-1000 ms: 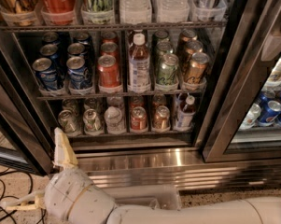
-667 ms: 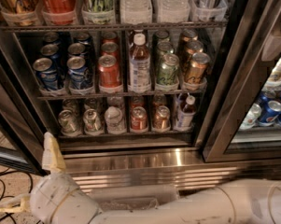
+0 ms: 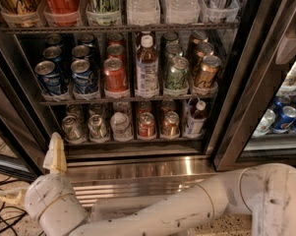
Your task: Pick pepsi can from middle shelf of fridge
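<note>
The fridge (image 3: pixel 137 168) stands open in front of me, its steel grille base at the bottom. On the middle shelf (image 3: pixel 128 100), several blue pepsi cans fill the two left lanes, with front cans at left (image 3: pixel 50 77) and just right of it (image 3: pixel 83 76). Next to them stand red cans, a bottle, green cans and gold cans. My gripper (image 3: pixel 32 176) is at the lower left, below the fridge's bottom shelf and well under the pepsi cans. It is open and empty, with one finger (image 3: pixel 56 154) pointing up and the other (image 3: pixel 7 197) pointing left.
The top rack holds tall cans and bottles (image 3: pixel 142 1). The bottom shelf holds several cans and a small bottle (image 3: pixel 195 118). A dark door frame (image 3: pixel 246 82) stands on the right, with a second cooler section (image 3: pixel 285 117) beyond it. Cables (image 3: pixel 2 220) lie on the floor at left.
My gripper and wrist have shifted left along the fridge base, then the upper finger rose slightly. The cans have not moved.
</note>
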